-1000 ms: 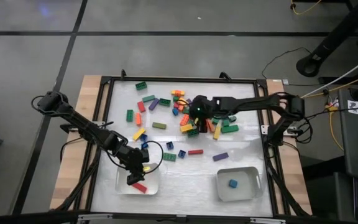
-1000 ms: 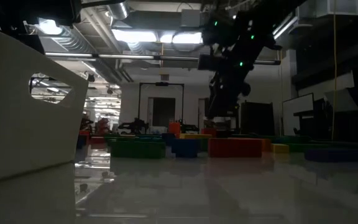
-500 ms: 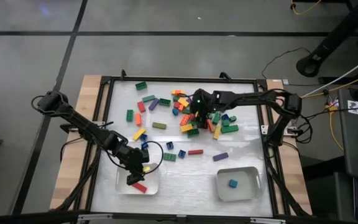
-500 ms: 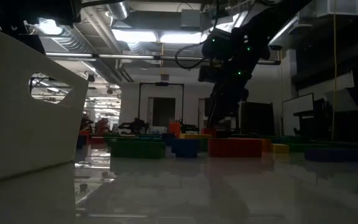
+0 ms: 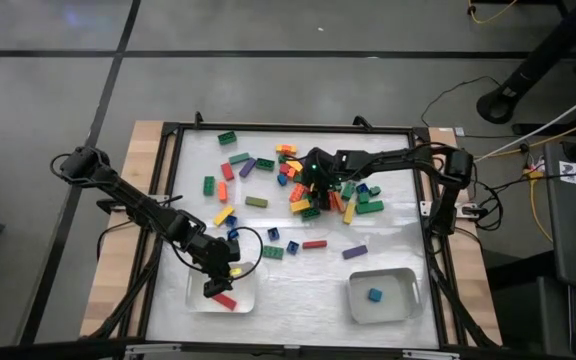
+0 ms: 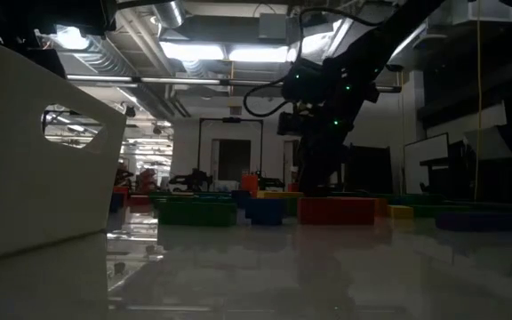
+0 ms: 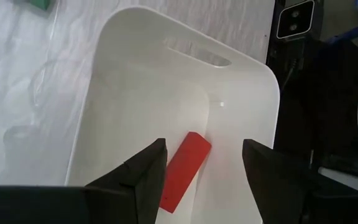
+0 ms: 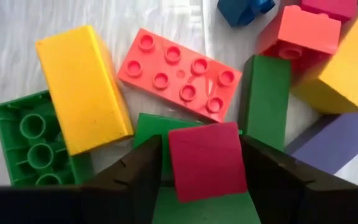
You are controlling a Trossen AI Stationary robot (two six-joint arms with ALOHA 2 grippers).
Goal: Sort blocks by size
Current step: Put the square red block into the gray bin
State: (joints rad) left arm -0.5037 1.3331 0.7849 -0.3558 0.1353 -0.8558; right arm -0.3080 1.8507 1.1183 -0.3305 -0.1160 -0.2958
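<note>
The left gripper (image 5: 215, 288) is held open over the left white tray (image 5: 196, 299), where a long red block (image 7: 186, 163) lies on the floor between its spread fingers (image 7: 146, 176) without being touched. The blocks (image 5: 298, 185) are heaped at mid-table. There the right gripper (image 5: 309, 183) is lowered into the pile, its fingers (image 8: 138, 171) set either side of a short red block (image 8: 205, 159); whether it is gripped cannot be told. A single blue block (image 5: 374, 295) is seen in the right tray (image 5: 408, 305).

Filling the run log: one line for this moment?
left pincer: open over tray, red block inside | right pincer: open around red square block
</note>
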